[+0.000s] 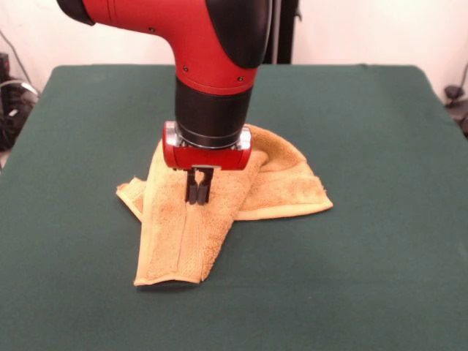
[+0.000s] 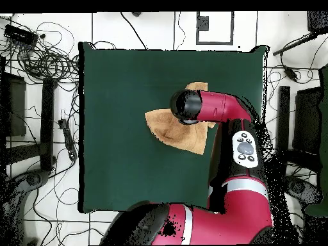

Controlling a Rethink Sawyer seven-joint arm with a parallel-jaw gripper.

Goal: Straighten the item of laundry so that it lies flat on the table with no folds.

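Note:
The yellow-orange towel [image 1: 281, 183] lies crumpled near the middle of the green table [image 1: 373, 110]. It is folded over itself, with one flap reaching toward the near edge and another out to the right. My gripper [image 1: 198, 199] points straight down on the towel's left-centre. Its fingers [image 1: 192, 189] are closed together, with the tips pinching the cloth at a raised ridge. In the overhead view the towel [image 2: 168, 129] shows partly under my arm [image 2: 218, 106], which hides the gripper.
Green cloth [image 2: 122, 96] surrounds the towel on all sides. Cables and equipment [image 2: 45, 64] lie on the floor beyond the table edges. My red arm's base [image 2: 211, 224] stands at the table's side.

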